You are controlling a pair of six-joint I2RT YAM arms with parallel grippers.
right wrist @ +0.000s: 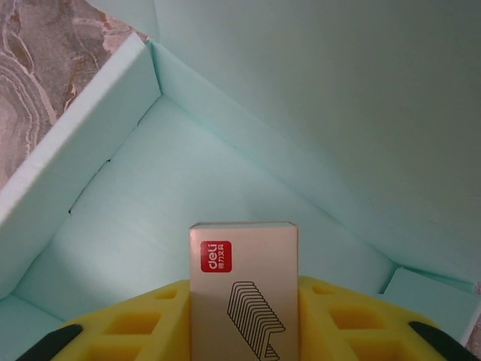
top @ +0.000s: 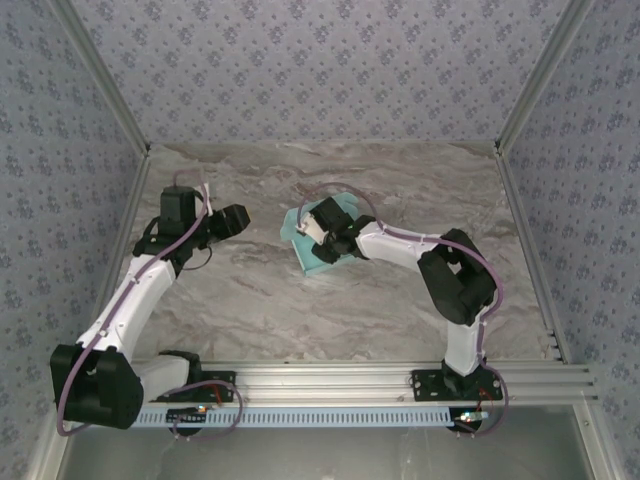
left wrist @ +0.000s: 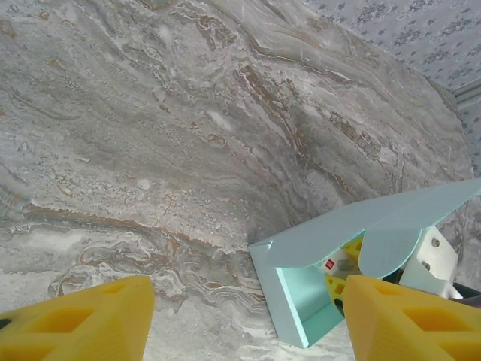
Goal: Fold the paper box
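The paper box [top: 318, 262] is mint card, half formed, with upright walls and an open lid flap, lying mid-table. My right gripper [top: 320, 225] reaches into it. In the right wrist view its yellow fingers [right wrist: 135, 327] press both sides of a small white staple box [right wrist: 242, 286] with a red mark, held over the paper box's floor [right wrist: 173, 195]. My left gripper [top: 232, 220] hovers to the left of the paper box, apart from it. Seen from the left wrist, that gripper [left wrist: 248, 320] stands open over bare table, with the paper box [left wrist: 331, 233] just right of it.
The marble tabletop [top: 260, 310] spreads around the box. Patterned walls with metal posts [top: 125, 110] close off the left, back and right. An aluminium rail [top: 330, 378] carrying both arm bases runs along the near edge.
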